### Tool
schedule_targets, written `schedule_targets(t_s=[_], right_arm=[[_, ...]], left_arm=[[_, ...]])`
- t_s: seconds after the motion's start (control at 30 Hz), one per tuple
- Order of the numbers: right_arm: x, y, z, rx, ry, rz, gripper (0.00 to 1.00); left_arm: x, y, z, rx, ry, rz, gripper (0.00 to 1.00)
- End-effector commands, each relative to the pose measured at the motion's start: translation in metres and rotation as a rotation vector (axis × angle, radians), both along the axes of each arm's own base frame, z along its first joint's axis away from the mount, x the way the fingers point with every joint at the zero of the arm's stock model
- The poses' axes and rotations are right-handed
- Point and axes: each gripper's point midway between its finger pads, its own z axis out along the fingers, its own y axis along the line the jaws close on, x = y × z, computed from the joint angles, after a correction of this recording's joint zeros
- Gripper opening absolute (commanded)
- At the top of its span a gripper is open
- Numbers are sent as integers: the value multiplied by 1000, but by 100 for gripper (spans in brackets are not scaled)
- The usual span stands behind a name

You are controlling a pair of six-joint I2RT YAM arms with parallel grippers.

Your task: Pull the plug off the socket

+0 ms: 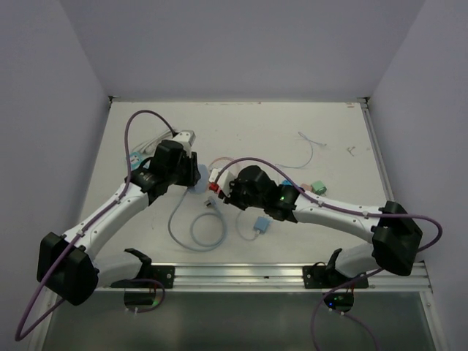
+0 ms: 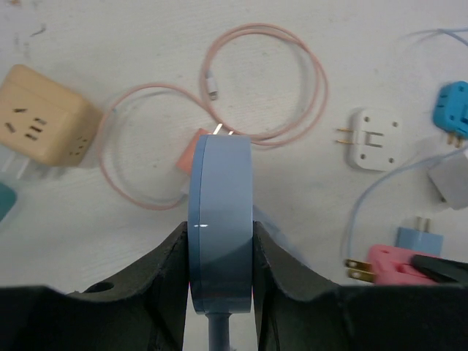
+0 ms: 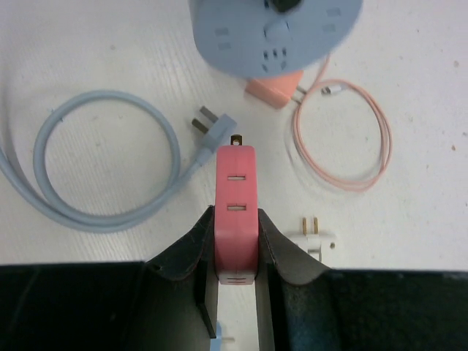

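**Pink plug held clear of the round blue socket**

The white table (image 1: 292, 124) carries loose clutter on every side of the round, pale-blue plastic socket disc (image 2: 219, 186). The left gripper (image 2: 219, 227) clamps that disc by its two flat faces, edge-on to the wrist camera.

Near the disc on the plug's side lies a coiled grey-blue power cable (image 3: 108, 96), its own plug head close to the pink plug. Beyond the disc are a thin pink charging cord in a loop (image 2: 263, 28) and a beige cube adapter (image 2: 47, 113), set well off to one side. A small salmon block (image 3: 274, 89) sits just past the disc's rim. A white two-pin adapter (image 2: 374, 137) lies apart from the disc, near the plug.

Nothing stands between plug and socket. The pink rectangular plug (image 3: 235, 183) is gripped tightly at its rear by the right gripper (image 3: 235, 216). It has two slots on its upper face, and its brass prong points at the disc across an open gap.
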Motion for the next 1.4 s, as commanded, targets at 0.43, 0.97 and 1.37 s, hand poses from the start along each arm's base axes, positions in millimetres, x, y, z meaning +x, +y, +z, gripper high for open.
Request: schedule_targets(t_s=[0.43, 0.97, 1.37], right_arm=[[37, -48, -24, 65, 178, -325, 0], [65, -42, -69, 337, 597, -448, 0], [89, -106, -112, 372, 708, -750, 10]], left_arm=[[17, 67, 17, 157, -81, 346, 0], [-1, 135, -53, -183, 2, 699, 0], [29, 86, -86, -396, 42, 520, 0]])
